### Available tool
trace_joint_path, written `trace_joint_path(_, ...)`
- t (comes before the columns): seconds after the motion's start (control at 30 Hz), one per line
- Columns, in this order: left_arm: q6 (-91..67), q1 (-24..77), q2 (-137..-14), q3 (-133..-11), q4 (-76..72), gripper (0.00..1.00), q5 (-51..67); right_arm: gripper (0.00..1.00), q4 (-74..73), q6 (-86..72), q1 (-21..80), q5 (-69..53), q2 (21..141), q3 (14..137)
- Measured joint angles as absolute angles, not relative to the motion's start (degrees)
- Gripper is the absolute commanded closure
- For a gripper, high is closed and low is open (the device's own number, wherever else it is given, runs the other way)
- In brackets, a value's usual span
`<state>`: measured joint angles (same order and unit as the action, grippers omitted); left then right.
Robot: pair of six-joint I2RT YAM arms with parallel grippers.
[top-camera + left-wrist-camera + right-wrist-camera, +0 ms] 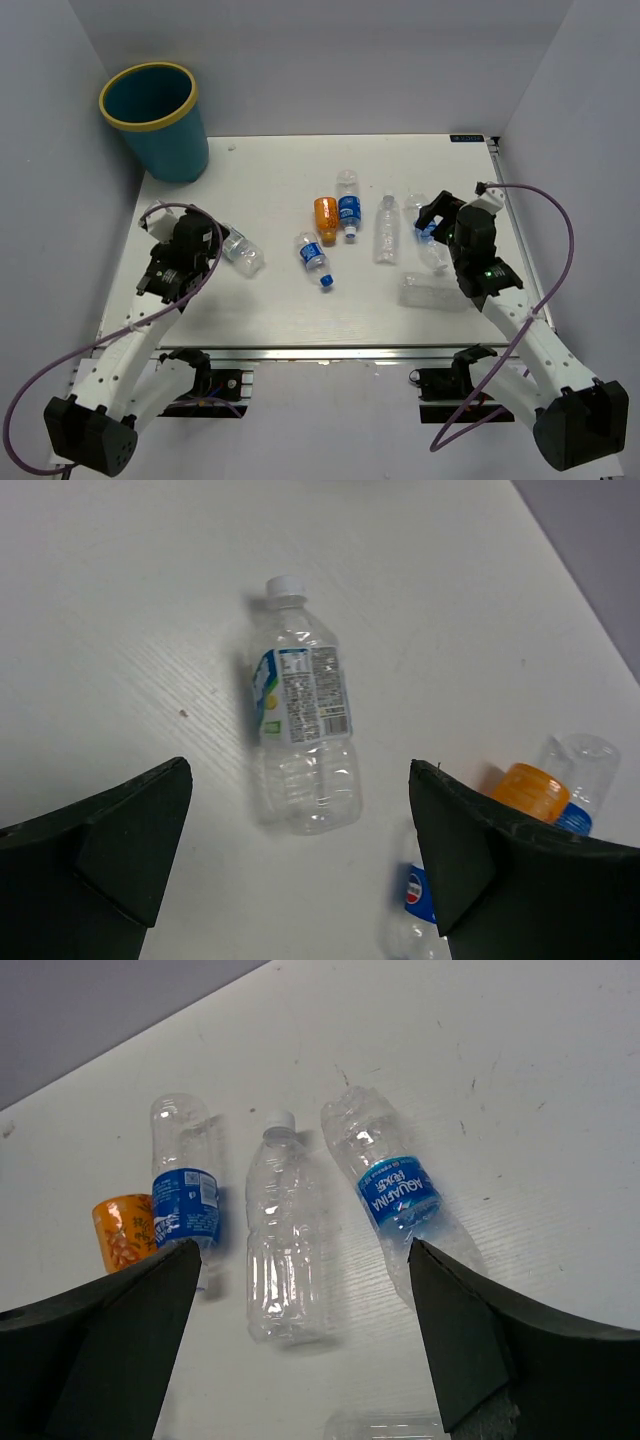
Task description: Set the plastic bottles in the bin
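The teal bin (152,122) with a yellow rim stands at the far left corner. Several plastic bottles lie on the white table (270,170). One clear bottle (240,252) lies just right of my left gripper (207,248), which is open and empty; in the left wrist view (303,735) it lies ahead between the fingers (130,840). My right gripper (434,217) is open and empty above an Aquafina bottle (395,1190) and a clear unlabelled bottle (282,1250). The orange bottle (326,220) and a blue-labelled bottle (348,207) lie mid-table.
Another blue-labelled bottle (314,258) lies near the table's middle front. The larger clear bottle (432,292) lies on its side by the right arm. Grey walls close in on the left, back and right.
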<state>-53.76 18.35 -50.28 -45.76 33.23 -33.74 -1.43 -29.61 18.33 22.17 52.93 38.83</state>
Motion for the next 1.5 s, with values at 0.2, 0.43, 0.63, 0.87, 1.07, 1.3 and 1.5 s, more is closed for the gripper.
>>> trace_joint_path(0.2, -56.29, 18.35, -56.82, -45.5, 35.46, 0.02, -35.68, 0.11, -1.15, -28.77, 18.33, 19.59, 49.15, 38.24)
trace_joint_path(0.43, -57.25, 17.76, -77.76, -52.84, 34.06, 0.02, -35.64, 0.11, -0.05, -27.77, 18.33, 15.49, 47.62, 35.05)
trace_joint_path(0.63, -57.21, 14.98, -91.85, -59.61, 29.95, 0.02, -34.22, 0.11, -0.23, -26.5, 18.33, 15.22, 47.62, 34.85)
trace_joint_path(0.87, -57.06, 13.06, -99.22, -59.99, 28.53, 0.27, -31.77, 0.11, -0.45, -25.89, 18.33, 18.11, 47.75, 34.76)
trace_joint_path(1.07, -55.24, 13.04, -99.98, -65.69, 30.89, 0.49, -30.55, 0.11, -0.32, -25.45, 18.33, 19.73, 48.12, 34.33)
trace_joint_path(1.3, -48.73, 12.34, -99.66, -87.02, 29.45, 0.5, -33.65, 0.11, -0.21, -25.41, 18.33, 23.0, 46.83, 32.75)
trace_joint_path(1.5, -38.5, 6.37, -102.15, -108.79, 21.23, 0.47, -35.35, 0.11, 0.56, -25.43, 18.33, 25.43, 42.39, 29.8)
